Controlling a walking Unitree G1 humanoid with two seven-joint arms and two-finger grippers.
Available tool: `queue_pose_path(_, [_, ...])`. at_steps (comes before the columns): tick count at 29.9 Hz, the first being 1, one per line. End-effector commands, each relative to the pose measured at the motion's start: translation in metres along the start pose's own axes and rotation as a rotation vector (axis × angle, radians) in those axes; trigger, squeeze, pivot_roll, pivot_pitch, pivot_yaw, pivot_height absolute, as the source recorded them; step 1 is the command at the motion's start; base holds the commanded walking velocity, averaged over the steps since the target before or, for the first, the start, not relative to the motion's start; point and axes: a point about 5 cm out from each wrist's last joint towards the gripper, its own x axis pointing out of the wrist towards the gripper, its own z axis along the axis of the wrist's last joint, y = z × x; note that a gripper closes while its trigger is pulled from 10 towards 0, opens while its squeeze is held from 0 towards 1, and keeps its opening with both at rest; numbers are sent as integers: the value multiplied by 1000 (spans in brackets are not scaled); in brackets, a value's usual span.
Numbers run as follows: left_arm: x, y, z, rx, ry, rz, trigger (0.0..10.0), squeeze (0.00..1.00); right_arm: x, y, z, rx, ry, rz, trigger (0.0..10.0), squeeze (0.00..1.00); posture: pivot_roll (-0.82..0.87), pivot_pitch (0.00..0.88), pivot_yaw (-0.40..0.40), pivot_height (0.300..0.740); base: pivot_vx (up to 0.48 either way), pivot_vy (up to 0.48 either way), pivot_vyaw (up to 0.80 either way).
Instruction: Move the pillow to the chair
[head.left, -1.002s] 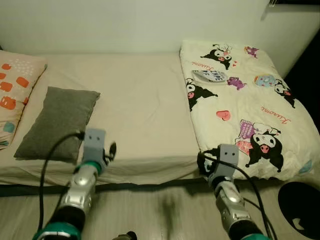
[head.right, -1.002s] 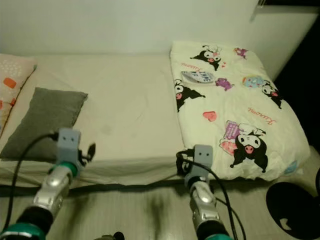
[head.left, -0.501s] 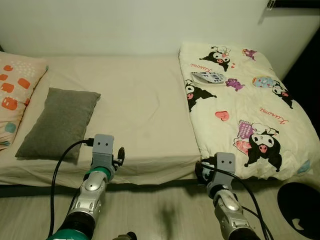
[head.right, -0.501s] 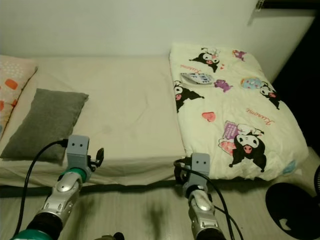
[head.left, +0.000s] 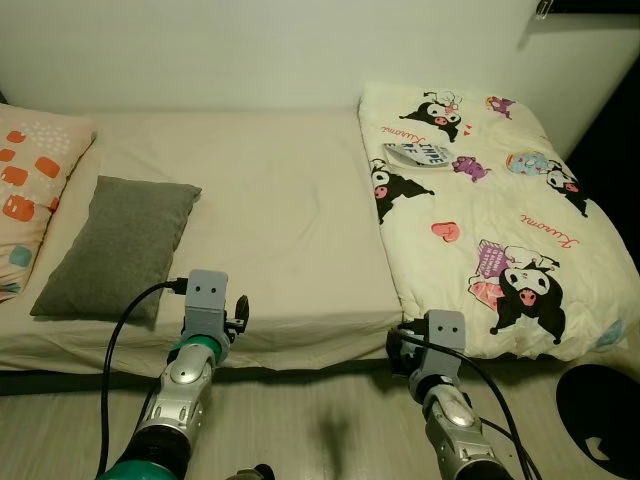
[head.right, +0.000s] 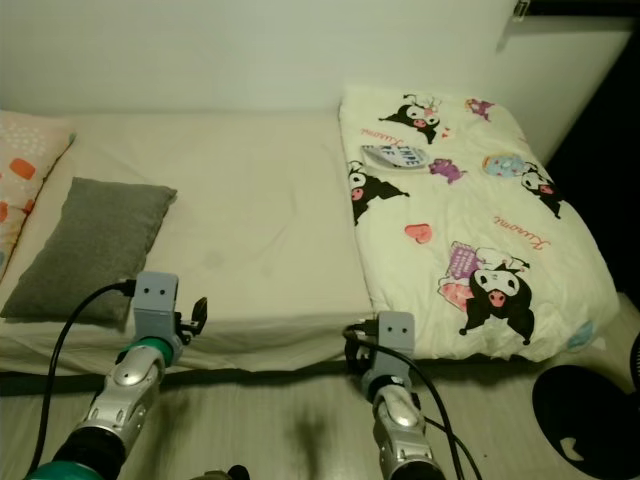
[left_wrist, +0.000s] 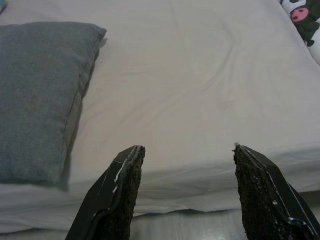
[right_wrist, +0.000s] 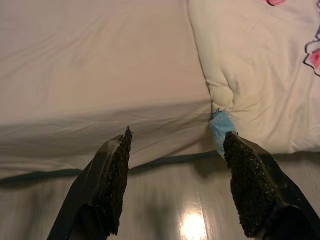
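Observation:
The grey pillow (head.left: 115, 245) lies flat on the left part of the bed, near the front edge. My left gripper (left_wrist: 186, 150) is held open just before the mattress edge, with the grey pillow (left_wrist: 35, 95) off to its left and untouched. My right gripper (right_wrist: 176, 135) is also open and holds nothing. It hovers low in front of the bed where the sheet meets the quilt. In the eye views both arms (head.left: 185, 385) (head.left: 450, 400) reach forward from the bottom of the picture.
A pale pillow with orange patches (head.left: 25, 190) sits at the bed's far left. A cartoon-print quilt (head.left: 480, 200) covers the right side, with a small packet (head.left: 420, 153) on it. A black round object (head.left: 600, 410) lies on the wooden floor (head.left: 330, 430) at right.
My left gripper has shifted a little to the right and lower along the bed edge. My right gripper has sunk slightly. The pillow has not moved.

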Motion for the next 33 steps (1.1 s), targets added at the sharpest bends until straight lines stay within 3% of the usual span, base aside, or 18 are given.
queue_pose_path(1, [-2,3,-5,1,18,14,10000,0,-2,1,-5,-3,21,6,10000,0,13,0,76,740,0,0,0])
queue_pose_path(33, [-6,7,3,-4,-31,-4,10000,0,-4,30,-12,-14,51,98,10000,0,51,0,101,740,0,0,0])
